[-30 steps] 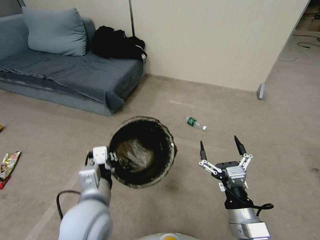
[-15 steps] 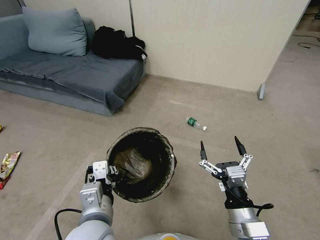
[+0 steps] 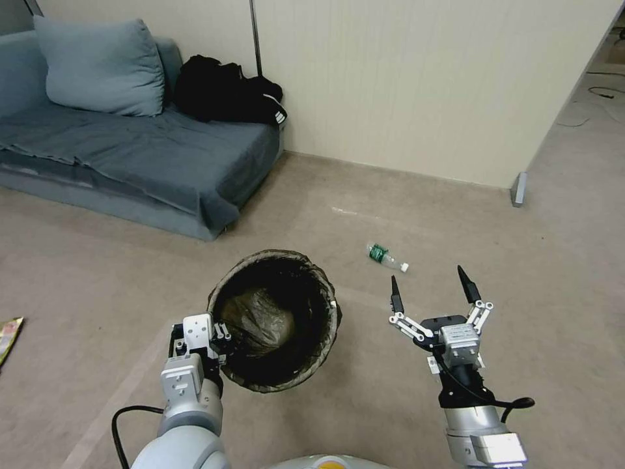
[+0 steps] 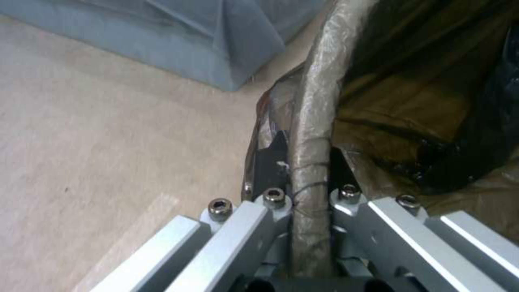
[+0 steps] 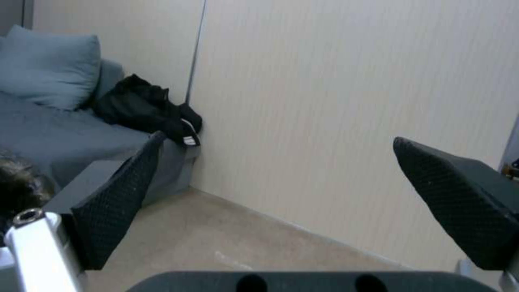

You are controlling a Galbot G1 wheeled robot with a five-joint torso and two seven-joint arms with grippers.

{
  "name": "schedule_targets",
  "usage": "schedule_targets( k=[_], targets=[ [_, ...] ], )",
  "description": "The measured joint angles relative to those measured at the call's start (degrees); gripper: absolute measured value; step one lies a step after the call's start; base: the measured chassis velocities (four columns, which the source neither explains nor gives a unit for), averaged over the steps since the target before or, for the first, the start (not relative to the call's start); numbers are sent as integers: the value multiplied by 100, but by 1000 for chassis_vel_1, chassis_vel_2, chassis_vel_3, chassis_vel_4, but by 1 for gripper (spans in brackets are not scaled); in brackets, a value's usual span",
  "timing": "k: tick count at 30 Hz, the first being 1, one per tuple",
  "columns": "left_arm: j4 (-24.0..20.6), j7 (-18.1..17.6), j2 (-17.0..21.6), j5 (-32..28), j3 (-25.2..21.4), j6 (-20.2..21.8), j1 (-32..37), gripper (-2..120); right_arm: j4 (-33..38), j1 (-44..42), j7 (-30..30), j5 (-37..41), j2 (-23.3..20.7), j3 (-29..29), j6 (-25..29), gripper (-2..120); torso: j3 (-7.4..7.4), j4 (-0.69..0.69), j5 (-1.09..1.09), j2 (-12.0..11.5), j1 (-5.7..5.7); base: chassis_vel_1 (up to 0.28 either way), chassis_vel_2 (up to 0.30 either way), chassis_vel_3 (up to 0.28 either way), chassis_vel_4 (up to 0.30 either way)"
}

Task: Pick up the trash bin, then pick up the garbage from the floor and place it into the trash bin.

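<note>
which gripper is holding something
The left gripper: it is clamped on the trash bin rim. The right gripper hangs open, gripping nothing.

You get soft, even room light with faint shadows; the left wrist view is blurred close up.

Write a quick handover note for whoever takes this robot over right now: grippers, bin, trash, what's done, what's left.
Left gripper: shut on the trash bin rim, bin held off the floor, something crumpled already inside.
Right gripper: open, empty, held beside the bin.
Bottle: lying on the floor just ahead of the right gripper.
Wrapper: on the floor far left.
Done: bin picked up.
Left: bottle and wrapper into the bin.
</note>
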Motion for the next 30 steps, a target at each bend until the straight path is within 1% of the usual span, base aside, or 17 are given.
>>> schedule_targets(
  k=[10,20,22,24,25,26,27,28,29,30],
  targets=[
    [37,27,-24,15,1,-33,-16,0,-19,3,-187,27,0,4,160,100,1,0,1,0,1,-126,122,129,-121],
    [62,27,-34,-108,2,-29,-27,0,-105,126,-350,62,0,101,316,100,0,0,0,0,0,-12,3,7,-9],
    [103,35,-31,-140,-21,-67,-59,0,-143,266,-364,68,0,168,226,100,0,0,0,0,0,0,0,0,0],
    [162,66,-25,-167,-67,-178,-142,0,-218,499,-374,194,0,229,6,100,0,0,1,0,0,0,0,0,0],
    [162,66,-25,-167,-67,-178,-142,0,-218,499,-374,194,0,229,6,100,0,0,1,0,0,0,0,0,0],
    [187,80,-20,-182,-87,-206,-179,0,-260,636,-374,313,-24,252,-160,100,0,-2,1,0,0,0,0,0,0],
    [221,86,-14,-208,-108,-225,-211,0,-318,843,-374,484,-157,288,-393,100,0,-1,1,0,0,0,0,0,0],
    [221,86,-14,-208,-108,-225,-211,0,-318,843,-374,484,-157,288,-393,100,0,-1,1,0,0,0,0,0,0],
    [244,86,-14,-219,-118,-233,-222,0,-357,969,-375,590,-255,310,-518,100,0,-2,1,0,0,0,0,0,0],
    [288,87,-24,-223,-141,-243,-230,0,-466,1285,-376,839,-483,361,-762,100,0,-1,1,0,0,0,0,0,0]
  ],
)
